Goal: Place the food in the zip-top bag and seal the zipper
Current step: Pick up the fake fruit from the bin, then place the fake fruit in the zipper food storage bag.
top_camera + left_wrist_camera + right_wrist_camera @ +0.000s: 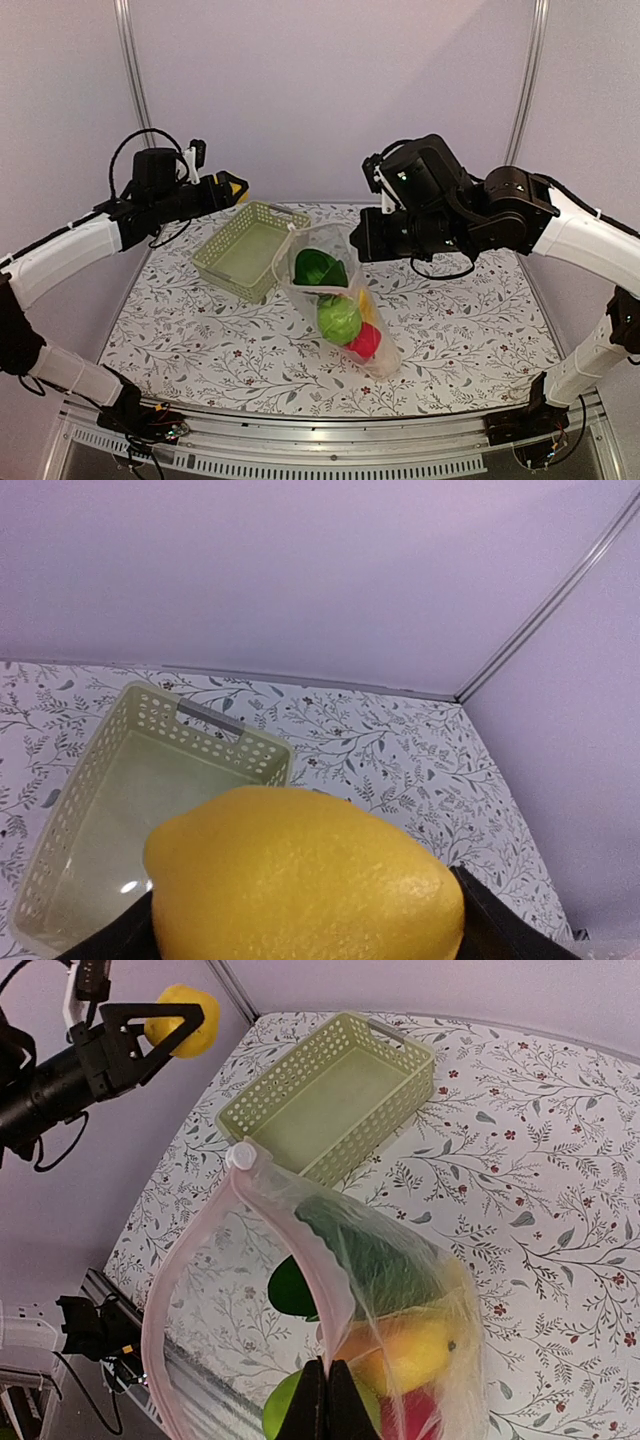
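**A:** Pale lilac walls stood behind a worktop (470,320) printed with leafy sprigs. Where was the food?

**B:** Most of it lay inside the bag (378,352). A dark green vegetable (318,268) sat nearest the mouth, with a green apple (338,318) below it. A red fruit (365,342) lay toward the closed end, and something yellow was tucked among them. Only the lemon (300,875) was outside. The left gripper (228,188) had it clamped between its jaws, raised over the far left of the worktop.

**A:** And the other arm?

**B:** The right gripper (327,1400) had its fingers pinched together on the bag's rim, holding the mouth up. The zip strip (165,1290) hung in a wide loop, unsealed, with its white slider (240,1154) at the end nearest the basket (222,232).

**A:** So which way did the lemon have to travel?

**B:** Right, nearer and down. The bag's long axis ran from its mouth at the far left to its bottom at the near right. That turned the opening up and roughly toward the left arm, which looked the better placed of the two to deliver.

**A:** Was anything in the way?

**B:** The basket sat low between the lemon and the bag, just beside the mouth. I judged the raised lemon could pass over it. The likelier trouble was the limp rim folding, or the lemon catching the strip.
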`<action>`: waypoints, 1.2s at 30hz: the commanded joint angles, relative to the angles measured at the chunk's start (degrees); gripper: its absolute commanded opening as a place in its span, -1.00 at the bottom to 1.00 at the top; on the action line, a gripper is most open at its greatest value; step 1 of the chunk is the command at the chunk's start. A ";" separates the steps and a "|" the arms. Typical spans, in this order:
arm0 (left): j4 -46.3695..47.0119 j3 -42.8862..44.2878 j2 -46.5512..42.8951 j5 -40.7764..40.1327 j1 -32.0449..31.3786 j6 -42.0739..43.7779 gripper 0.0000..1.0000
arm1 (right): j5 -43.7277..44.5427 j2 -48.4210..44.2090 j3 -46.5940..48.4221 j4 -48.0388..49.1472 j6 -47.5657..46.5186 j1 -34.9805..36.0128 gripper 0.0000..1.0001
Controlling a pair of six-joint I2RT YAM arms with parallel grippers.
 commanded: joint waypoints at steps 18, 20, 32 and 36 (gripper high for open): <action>-15.82 1.62 -18.74 6.72 -27.06 -1.55 0.47 | -2.29 -1.32 0.09 1.04 -0.98 -0.46 -1.00; -16.69 3.67 -16.50 7.24 -28.91 -0.61 0.47 | -2.55 -1.31 0.10 1.06 -0.91 -0.52 -1.00; -23.56 14.82 -2.47 10.76 -32.17 6.03 0.45 | -2.69 -2.58 -0.37 1.03 -1.34 -0.49 -1.00; -23.66 16.91 1.22 17.51 -32.17 6.05 0.42 | -2.58 -3.04 -0.43 1.04 -1.65 -0.53 -1.00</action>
